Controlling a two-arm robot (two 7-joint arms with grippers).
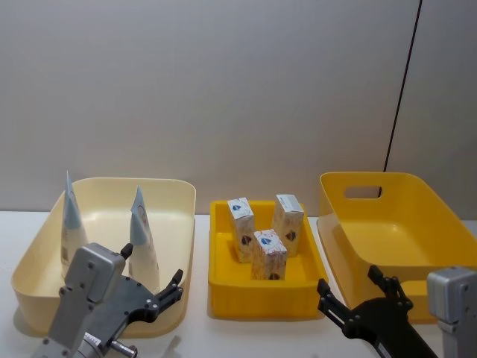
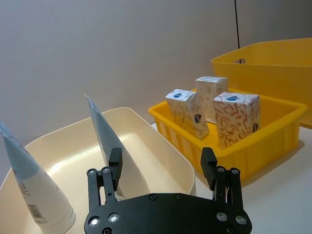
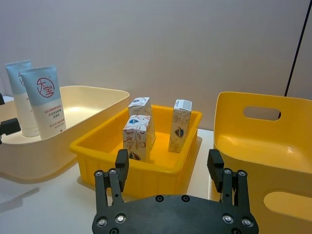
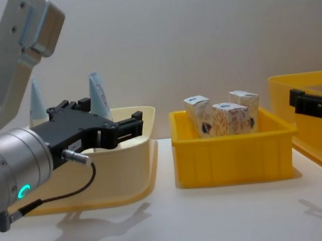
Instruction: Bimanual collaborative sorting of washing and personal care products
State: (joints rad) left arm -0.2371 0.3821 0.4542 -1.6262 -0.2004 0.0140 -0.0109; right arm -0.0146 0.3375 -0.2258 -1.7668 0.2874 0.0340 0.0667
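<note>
The small yellow crate [image 1: 261, 300] sits mid-table and holds three white cartons, all standing on end with their long axes vertical. Two stand toward its far wall [image 1: 241, 227] [image 1: 288, 224], the left one leaning a little. The third [image 1: 269, 254] stands nearer the crate's front wall, between and just before the other two.

Left of the crate, close beside it, is a cream bin [image 1: 179, 188]. Two pale-blue tubes [image 1: 71, 218] [image 1: 141, 235] stand in it, caps down and crimped ends pointing up, their long axes near vertical. They stand apart, one toward the bin's side away from the crate, one nearer its middle.

Right of the crate is a large yellow bin [image 1: 417, 218] with a handle slot in its far wall.

The left gripper [image 2: 162, 165] hovers in front of the cream bin, left of the crate, its fingers spread wide and gripping nothing. The right gripper [image 3: 168, 163] hovers right of the crate's front corner, before the large bin, likewise spread wide with nothing between its fingers. All three containers rest on the white table [image 1: 201, 337].
</note>
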